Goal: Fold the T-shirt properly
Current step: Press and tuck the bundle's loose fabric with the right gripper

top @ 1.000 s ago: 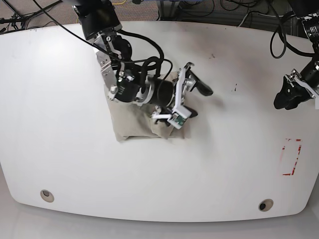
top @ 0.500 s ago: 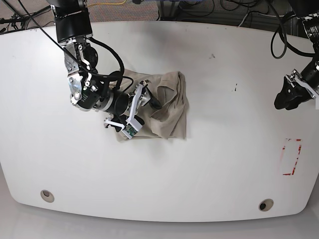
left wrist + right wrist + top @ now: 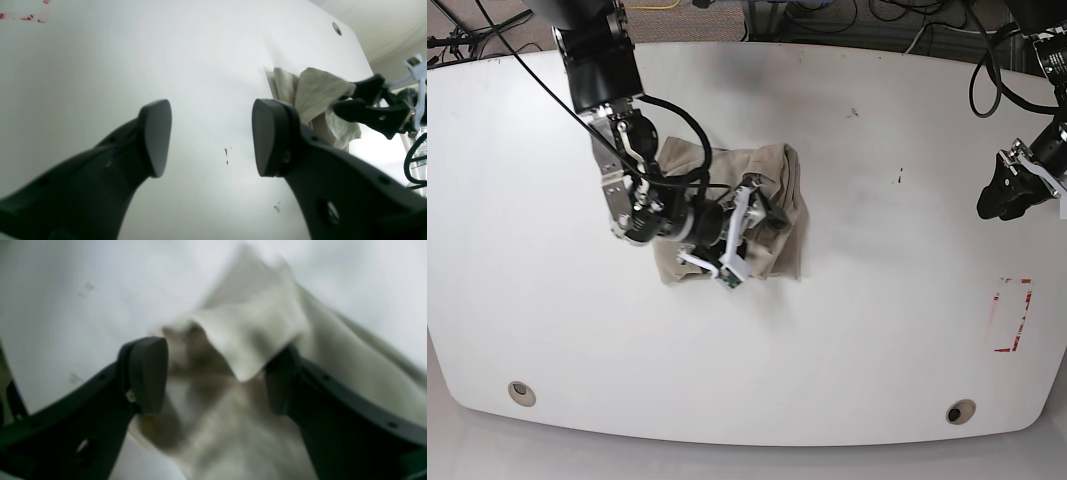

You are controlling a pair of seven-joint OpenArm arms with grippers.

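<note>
Right end effector (image 3: 213, 376) open over the crumpled T-shirt (image 3: 253, 330)

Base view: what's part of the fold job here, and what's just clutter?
Job:
- T-shirt, bunched on the table
- right claw, open over the cloth
- left claw, open, away from the cloth

Lying about:
- red tape outline
- cables past the far edge
- table holes

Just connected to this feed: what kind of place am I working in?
Likely a robotics lab: a bare white table with red tape marks, loose cables on the floor behind, and a beige T-shirt.
</note>
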